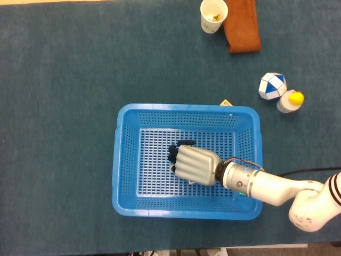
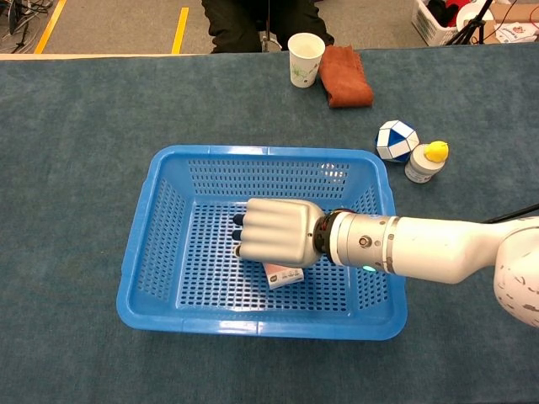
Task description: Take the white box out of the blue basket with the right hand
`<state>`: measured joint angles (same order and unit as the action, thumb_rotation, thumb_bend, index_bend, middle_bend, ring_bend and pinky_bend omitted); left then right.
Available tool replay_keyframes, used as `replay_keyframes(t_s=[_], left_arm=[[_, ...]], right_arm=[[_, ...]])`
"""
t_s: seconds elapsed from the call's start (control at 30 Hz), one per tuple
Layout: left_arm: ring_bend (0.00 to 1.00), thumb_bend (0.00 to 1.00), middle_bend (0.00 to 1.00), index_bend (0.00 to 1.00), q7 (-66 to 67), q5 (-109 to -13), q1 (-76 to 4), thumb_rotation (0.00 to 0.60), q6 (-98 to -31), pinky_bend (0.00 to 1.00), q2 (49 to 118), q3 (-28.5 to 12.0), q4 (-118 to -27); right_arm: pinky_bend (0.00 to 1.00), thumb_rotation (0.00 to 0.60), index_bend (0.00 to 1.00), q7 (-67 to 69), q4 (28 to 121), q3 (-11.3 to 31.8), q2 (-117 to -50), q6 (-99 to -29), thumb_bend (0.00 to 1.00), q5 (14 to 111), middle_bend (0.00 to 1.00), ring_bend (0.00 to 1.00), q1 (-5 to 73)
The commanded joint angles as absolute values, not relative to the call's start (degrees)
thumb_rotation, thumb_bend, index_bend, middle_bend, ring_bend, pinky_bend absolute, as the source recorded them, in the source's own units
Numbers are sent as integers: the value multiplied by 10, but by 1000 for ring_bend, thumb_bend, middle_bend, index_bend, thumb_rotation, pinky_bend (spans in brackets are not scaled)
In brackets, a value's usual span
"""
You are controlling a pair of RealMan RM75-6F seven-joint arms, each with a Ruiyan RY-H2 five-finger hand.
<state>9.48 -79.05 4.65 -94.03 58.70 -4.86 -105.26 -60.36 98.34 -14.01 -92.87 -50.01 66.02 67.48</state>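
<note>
The right robot hand (image 2: pixel 274 233) sat at frame centre inside the blue perforated plastic basket (image 2: pixel 143 244), fingers curled down over the small white cardboard box (image 2: pixel 283 275); whether it gripped the box could not be confirmed. The box lay on the basket floor.

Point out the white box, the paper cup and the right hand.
white box (image 2: pixel 285 275), chest view, corner showing under the hand
paper cup (image 2: pixel 305 59), chest view, side wall
right hand (image 2: pixel 275 234), chest view, back of the hand
</note>
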Motion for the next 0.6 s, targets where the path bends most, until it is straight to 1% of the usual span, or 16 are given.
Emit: replay_keyframes(t_s=[0.03,0.2,0.33,0.43,0.5,0.6], left_arm=[[233,248,341,309,93,-789,46,600,-940,203,587,-49,-1051],[233,248,341,309,88,-788,45,600,-938,202,589,-50,-1047],[233,248,341,309,85,-787,45,600,-938,201,589,-50,-1044],[233,248,341,309,81,-786,46,600,-937,201,589,-50,-1043],[233,248,340,309,81,-786,45,600,-937,201,589,-50,-1042],[233,248,340,309,77,-786,44,600,-935,200,588,-50,-1042]], right_arm=[[491,600,378,-606,979,-139,-932,-497,50,670,335,242,670],[491,600,378,-607,969,-134,-936,-496,62,688,335,242,660],[491,600,398,-611,963,-131,-940,-492,76,697,334,242,653],[491,600,435,-611,959,-129,-942,-490,86,705,338,244,647],[492,600,460,-612,956,-127,-943,-490,111,709,344,249,644],[499,600,523,-607,953,-123,-944,-490,164,719,363,268,637]])
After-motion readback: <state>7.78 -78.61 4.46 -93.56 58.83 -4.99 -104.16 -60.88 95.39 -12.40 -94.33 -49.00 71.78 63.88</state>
